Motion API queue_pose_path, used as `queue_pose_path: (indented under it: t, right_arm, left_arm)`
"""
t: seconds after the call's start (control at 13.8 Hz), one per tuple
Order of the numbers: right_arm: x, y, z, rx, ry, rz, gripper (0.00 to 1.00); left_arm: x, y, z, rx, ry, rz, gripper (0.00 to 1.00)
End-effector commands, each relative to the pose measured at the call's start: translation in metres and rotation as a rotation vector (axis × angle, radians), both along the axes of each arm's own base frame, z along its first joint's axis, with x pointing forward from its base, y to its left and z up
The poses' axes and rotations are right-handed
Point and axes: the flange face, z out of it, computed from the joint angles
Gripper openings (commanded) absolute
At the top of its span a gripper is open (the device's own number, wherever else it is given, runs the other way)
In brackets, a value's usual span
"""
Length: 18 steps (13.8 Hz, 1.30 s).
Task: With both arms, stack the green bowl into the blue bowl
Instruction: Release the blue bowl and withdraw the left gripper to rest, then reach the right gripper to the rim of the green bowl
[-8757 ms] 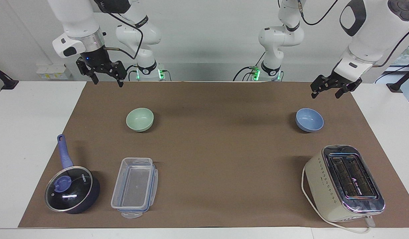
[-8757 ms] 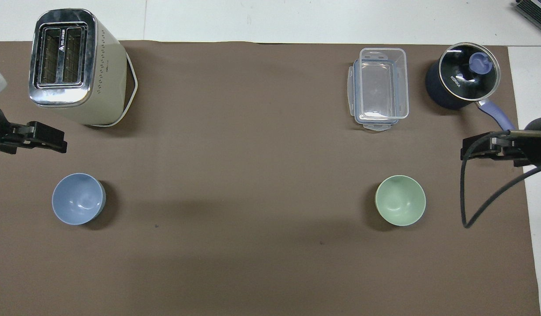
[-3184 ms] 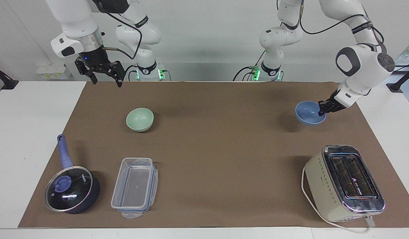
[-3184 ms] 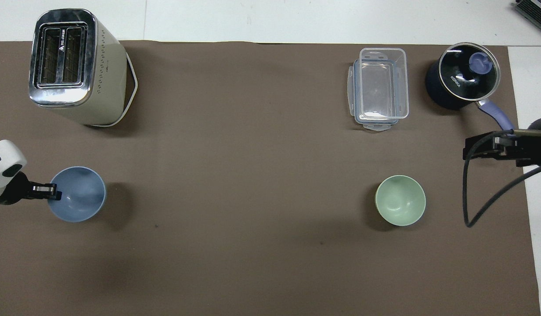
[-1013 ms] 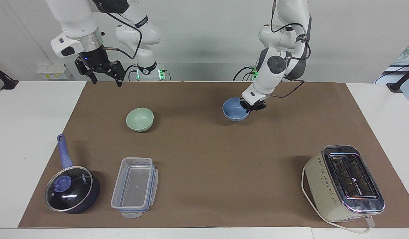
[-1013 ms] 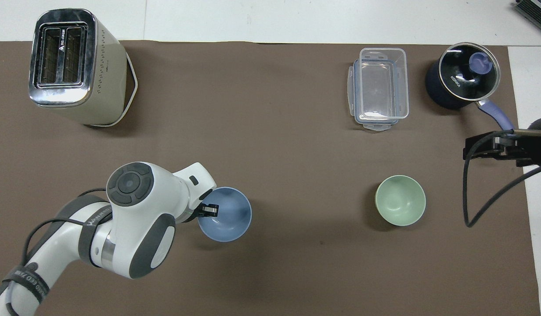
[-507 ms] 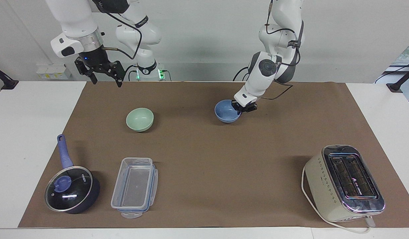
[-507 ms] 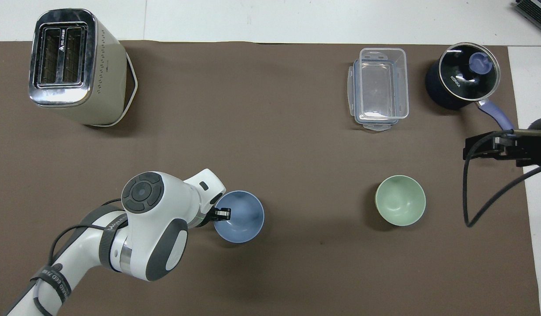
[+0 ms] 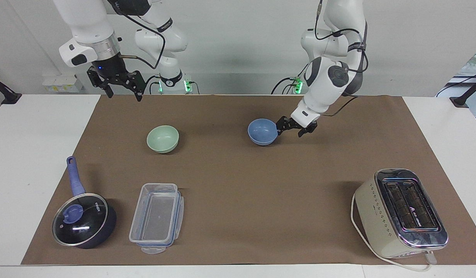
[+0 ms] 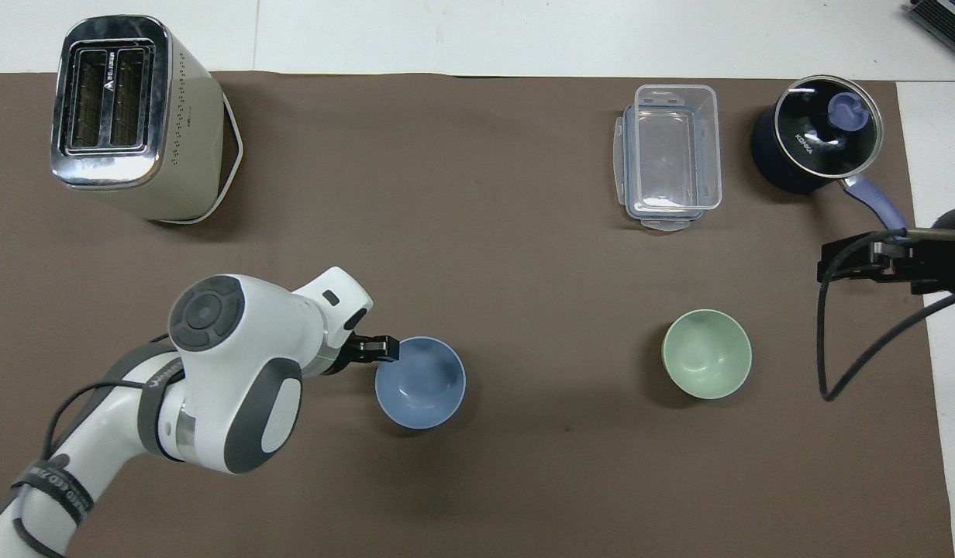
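The blue bowl (image 9: 263,131) is set on the mat near the table's middle, with the green bowl (image 9: 163,138) toward the right arm's end; both are judged light, stiff and smooth, best pinched at the rim. The left gripper (image 9: 294,128) is shown released just beside the blue bowl, its fingers spread. The right gripper (image 9: 120,85) is held waiting, fingers apart, over the mat's side edge near the saucepan's handle.

White arms (image 9: 330,83), black claws.

right end effector (image 10: 834,263) cut off at overhead edge, toaster cord (image 9: 356,226) partly hidden
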Motion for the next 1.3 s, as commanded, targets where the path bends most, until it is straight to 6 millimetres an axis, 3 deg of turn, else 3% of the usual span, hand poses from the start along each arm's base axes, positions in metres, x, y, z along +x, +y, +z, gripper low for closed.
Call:
queue_pose_path:
  t: [0.0, 0.22, 0.51, 0.65, 0.87, 1.23]
  right_arm:
    - [-0.005, -0.003, 0.001, 0.014, 0.002, -0.02, 1.0]
    - [-0.005, -0.002, 0.001, 0.019, 0.001, -0.01, 1.0]
    - [-0.002, -0.004, -0.003, 0.019, -0.011, 0.018, 1.0]
    - [-0.003, -0.014, -0.013, 0.02, 0.009, 0.026, 1.0]
    - [0.0, -0.021, -0.043, 0.035, 0.009, 0.052, 1.0]
    - [0.0, -0.034, -0.104, 0.055, 0.018, 0.096, 1.0]
  left_arm:
    - [0.029, 0.045, 0.047, 0.026, -0.024, 0.034, 1.0]
    - [0.056, 0.095, 0.096, 0.084, -0.062, 0.074, 1.0]
    - [0.064, 0.143, 0.128, 0.181, -0.093, 0.027, 1.0]
    - [0.066, 0.18, 0.139, 0.195, -0.102, -0.004, 1.0]
    - [0.065, 0.194, 0.171, 0.241, -0.055, -0.031, 1.0]
    - [0.053, 0.195, 0.204, 0.256, 0.002, -0.042, 1.0]
